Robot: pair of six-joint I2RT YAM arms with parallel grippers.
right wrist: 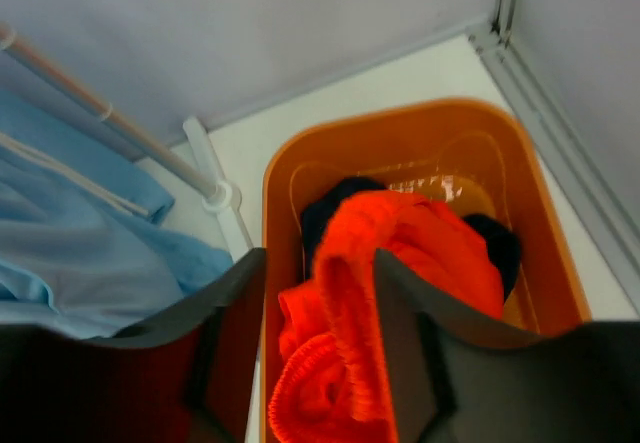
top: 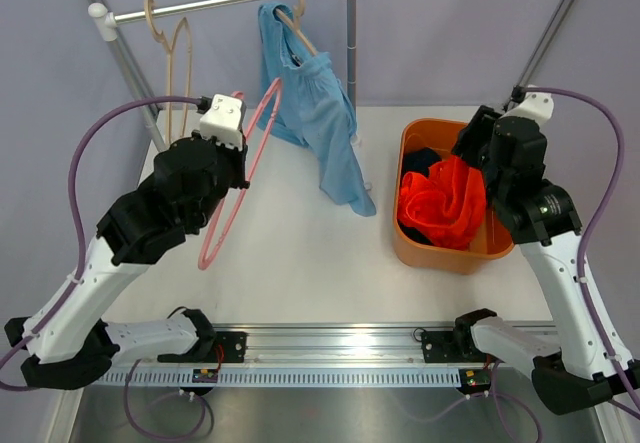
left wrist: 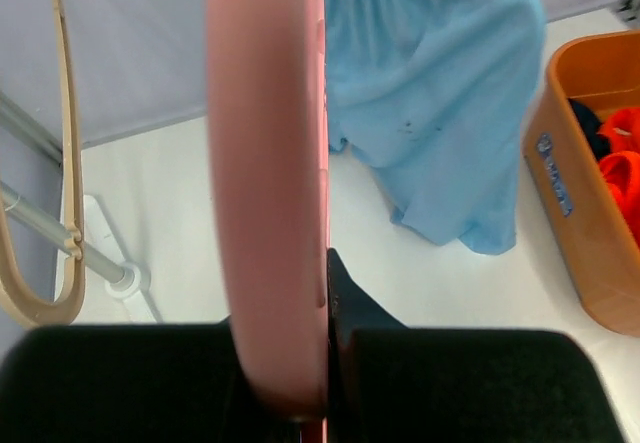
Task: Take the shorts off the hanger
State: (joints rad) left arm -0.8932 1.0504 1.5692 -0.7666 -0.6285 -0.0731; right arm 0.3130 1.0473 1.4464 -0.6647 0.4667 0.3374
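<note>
- left claw (left wrist: 300,383): clenched on a bare pink hanger (left wrist: 265,163), held off the rail (top: 230,1) above the table. no fabric on it.
- right claw (right wrist: 320,263): over the orange bin (right wrist: 400,113) at the right of the table, jaws apart. a fold of the orange shorts (top: 445,203) lies between the fingers w/ a gap at one side, so i read it as released, not pinched.
- done, as i judge it: 2 of 3 pairs are off. orange shorts lie heaped in the bin, and the navy shorts (right wrist: 325,213) are under and behind them, mostly covered.
- left to do: the light blue shorts (top: 320,123) are still on a wooden hanger (top: 297,23) hooked on the rail, near its right end. they hang askew, w/ the low end hanging above the table just beside the bin.
- also on the rail, far left: an empty beige hanger (left wrist: 69,183), nothing to take off it.
- my guess: approx two thirds through. the blue pair needs pulling free, and the pink hanger needs putting down first.
</note>
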